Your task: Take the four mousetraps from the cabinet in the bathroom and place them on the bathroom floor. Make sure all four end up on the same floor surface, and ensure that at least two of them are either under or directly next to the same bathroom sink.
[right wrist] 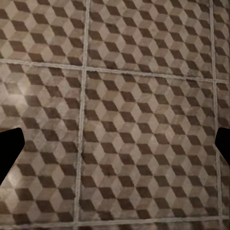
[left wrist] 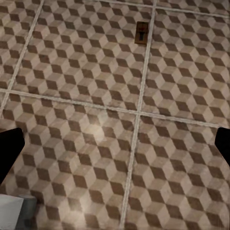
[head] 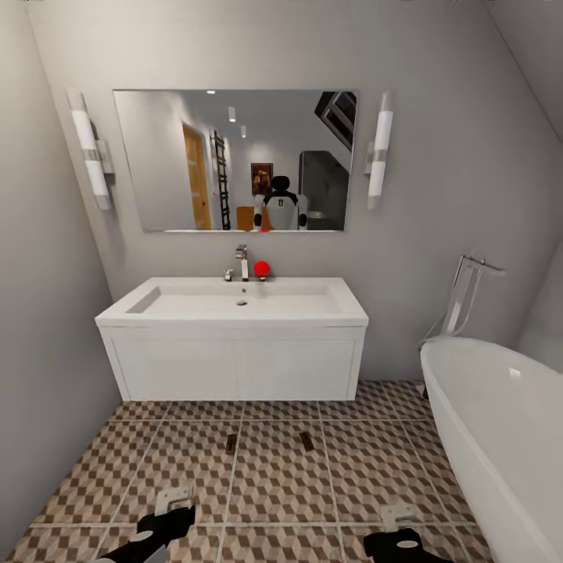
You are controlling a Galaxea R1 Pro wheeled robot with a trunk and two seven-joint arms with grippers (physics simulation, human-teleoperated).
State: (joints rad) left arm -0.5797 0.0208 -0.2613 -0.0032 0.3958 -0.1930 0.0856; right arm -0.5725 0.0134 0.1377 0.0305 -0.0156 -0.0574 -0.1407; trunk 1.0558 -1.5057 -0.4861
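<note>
Two mousetraps lay flat on the bathroom floor (head: 274, 477) in front of the sink (head: 234, 309): one mousetrap (head: 231, 444) ahead of my left gripper (head: 173, 500), the other mousetrap (head: 306, 441) between my grippers. My left gripper hung wide open above bare tiles, well short of its trap. My right gripper (head: 399, 516) was likewise spread, holding nothing.

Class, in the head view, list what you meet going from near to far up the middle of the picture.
Bathroom floor → two mousetraps lying side by side → white vanity → sink → tap → mirror.
</note>
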